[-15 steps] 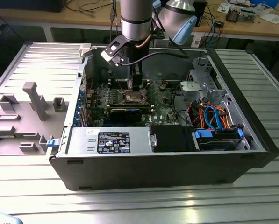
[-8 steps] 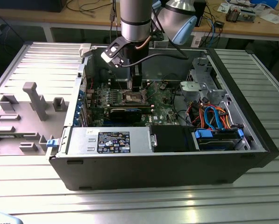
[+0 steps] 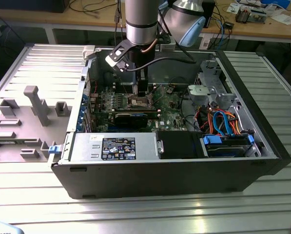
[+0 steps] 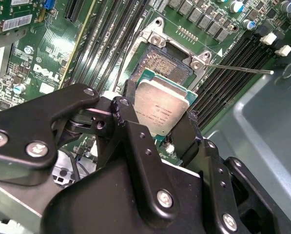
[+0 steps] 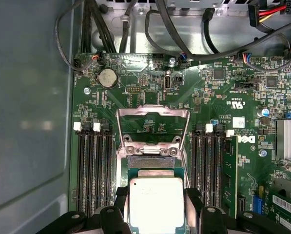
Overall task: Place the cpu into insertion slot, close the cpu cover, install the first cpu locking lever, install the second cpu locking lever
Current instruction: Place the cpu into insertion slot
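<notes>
gripper [image 4: 160, 111] jaws pinch the cpu [image 4: 163, 103], apparently above the insertion slot [image 4: 163, 66].

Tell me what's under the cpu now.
The gripper holds the cpu over the open insertion slot; part of its contact field shows beyond the chip. The rest beneath is covered, but it is not seated.

The cpu [image 4: 162, 105] between the jaws, over the insertion slot [image 4: 164, 66].
</notes>
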You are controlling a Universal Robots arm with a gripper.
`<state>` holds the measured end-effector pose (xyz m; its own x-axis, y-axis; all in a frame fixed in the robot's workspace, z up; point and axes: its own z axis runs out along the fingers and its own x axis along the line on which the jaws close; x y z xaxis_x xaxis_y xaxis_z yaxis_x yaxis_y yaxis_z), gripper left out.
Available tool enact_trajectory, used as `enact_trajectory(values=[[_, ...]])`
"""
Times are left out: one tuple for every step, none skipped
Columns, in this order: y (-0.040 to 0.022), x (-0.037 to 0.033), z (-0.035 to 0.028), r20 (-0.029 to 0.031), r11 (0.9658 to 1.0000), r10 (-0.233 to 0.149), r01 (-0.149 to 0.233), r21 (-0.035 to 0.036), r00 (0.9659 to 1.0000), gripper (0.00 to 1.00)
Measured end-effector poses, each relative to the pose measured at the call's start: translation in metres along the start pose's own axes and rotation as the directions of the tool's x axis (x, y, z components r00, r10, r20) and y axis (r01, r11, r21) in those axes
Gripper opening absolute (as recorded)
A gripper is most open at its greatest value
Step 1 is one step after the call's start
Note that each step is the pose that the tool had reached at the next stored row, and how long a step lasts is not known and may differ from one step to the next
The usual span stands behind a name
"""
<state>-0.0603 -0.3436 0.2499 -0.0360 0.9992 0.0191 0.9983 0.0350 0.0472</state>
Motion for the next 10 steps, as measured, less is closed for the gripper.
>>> enact_trajectory(values=[[0.0, 0.0, 0.0007, 0.0001, 1.0, 0.0, 0.0, 0.0, 1.0, 0.54], [-0.0002, 0.0, 0.0013, -0.0001, 1.0, 0.0, 0.0, -0.0001, 1.0, 0.54], [-0.0002, 0.0, 0.0017, 0.0, 1.0, 0.0, 0.0, -0.0001, 1.0, 0.54], [-0.0003, 0.0002, 0.0025, 0.0, 1.0, 0.0, 0.0, 0.0, 1.0, 0.54], [-0.0003, 0.0004, 0.003, 0.0001, 1.0, 0.0, 0.0, 0.0001, 1.0, 0.54], [-0.0003, 0.0005, 0.0036, 0.0, 1.0, 0.0, 0.0, 0.0, 1.0, 0.54], [-0.0004, 0.0006, 0.0044, -0.0001, 1.0, 0.0, 0.0, -0.0001, 1.0, 0.54], [-0.0004, 0.0007, 0.0051, 0.0, 1.0, 0.0, 0.0, 0.0, 1.0, 0.54], [-0.0005, 0.0008, 0.0063, 0.0, 1.0, 0.0, 0.0, 0.0, 1.0, 0.54], [-0.0005, 0.001, 0.0076, 0.0001, 1.0, 0.0, 0.0, 0.0, 1.0, 0.54]])
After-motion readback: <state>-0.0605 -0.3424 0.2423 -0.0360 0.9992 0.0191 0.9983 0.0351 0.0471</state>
